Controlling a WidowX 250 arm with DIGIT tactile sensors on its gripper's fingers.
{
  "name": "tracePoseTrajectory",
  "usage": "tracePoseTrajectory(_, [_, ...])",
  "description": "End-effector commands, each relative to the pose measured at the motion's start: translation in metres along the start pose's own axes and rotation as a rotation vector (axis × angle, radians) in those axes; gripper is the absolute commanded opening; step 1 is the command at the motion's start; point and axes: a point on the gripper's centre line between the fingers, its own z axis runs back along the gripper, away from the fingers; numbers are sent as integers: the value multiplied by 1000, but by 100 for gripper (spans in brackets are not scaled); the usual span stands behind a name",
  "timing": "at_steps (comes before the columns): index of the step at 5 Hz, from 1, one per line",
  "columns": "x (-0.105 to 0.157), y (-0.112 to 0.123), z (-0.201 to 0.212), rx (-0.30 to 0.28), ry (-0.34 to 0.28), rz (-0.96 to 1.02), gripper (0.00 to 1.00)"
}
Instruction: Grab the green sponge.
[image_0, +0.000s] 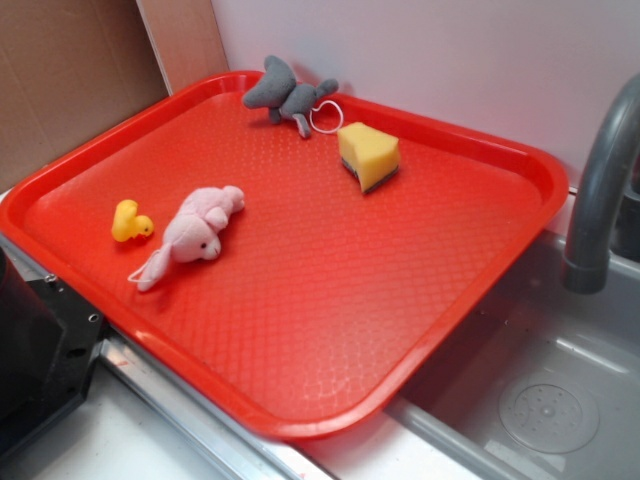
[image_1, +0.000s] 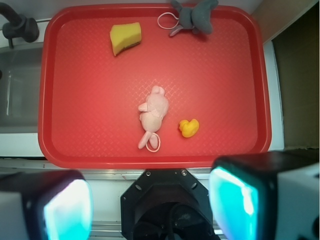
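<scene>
Approach stage: green sponge (image_0: 368, 155) untouched at the red tray's (image_0: 300, 330) far side beside the grey plush (image_0: 288, 95); fingers (image_1: 67, 210) spread, empty, must reach across.

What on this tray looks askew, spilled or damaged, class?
Nothing is spilled or visibly damaged. The red tray itself sits oddly: one side overhangs the sink basin. The pink plush and grey plush lie flopped over, and the green sponge rests apart, scouring face down.
</scene>
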Motion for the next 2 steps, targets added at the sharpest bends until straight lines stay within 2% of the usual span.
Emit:
tracePoseTrajectory(1, [0,0,0,0,0,0,100])
tracePoseTrajectory(2, [39,22,-24,98,-42,206,100])
